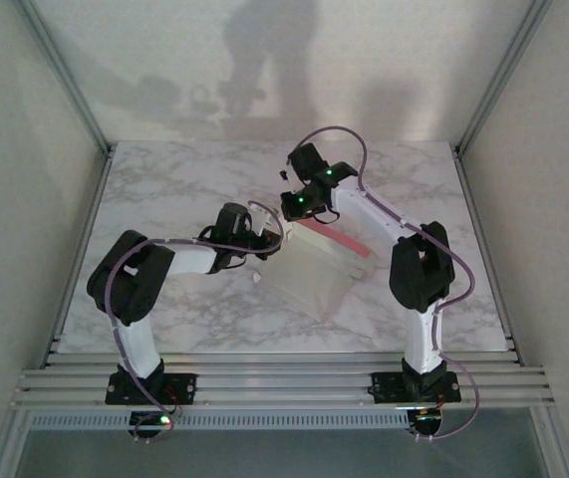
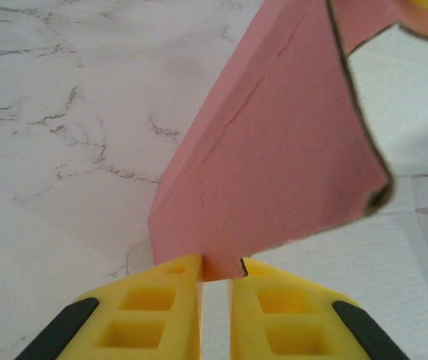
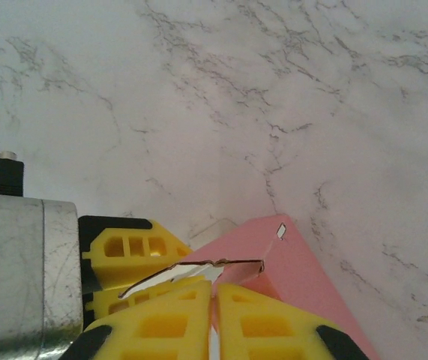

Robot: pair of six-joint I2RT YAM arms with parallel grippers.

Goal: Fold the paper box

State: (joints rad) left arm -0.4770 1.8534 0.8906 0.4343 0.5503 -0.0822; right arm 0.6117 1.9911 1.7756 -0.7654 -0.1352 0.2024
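Pink card fills much of the left wrist view: the paper box (image 2: 273, 150) rises from between the yellow fingers (image 2: 161, 300) of the left gripper (image 2: 215, 271), which are drawn close together and pinch the bottom edge of a pink panel, with only a thin slit between them. A crease runs up that panel, and a curved die-cut edge shows dark along its right side. From above, the paper box (image 1: 309, 274) lies partly open near the middle of the marble table (image 1: 164, 189), between the two arms; its off-white side faces the camera as a broad sheet, and a narrow pink strip shows along its far right edge. The left gripper (image 1: 267, 242) meets the sheet at its far left corner, and the right gripper (image 1: 297, 214) comes down on the far edge just beside it, so the two claws sit close together. In the right wrist view the right gripper (image 3: 215, 289) has its yellow fingers (image 3: 273, 326) nearly closed, clamped on a raised fold of the paper box (image 3: 292, 262), whose pink face slopes away to the right; a small slot shows near its peak. A further yellow finger (image 3: 127, 247) sits just left of the fold, next to a grey metal housing (image 3: 19, 277)
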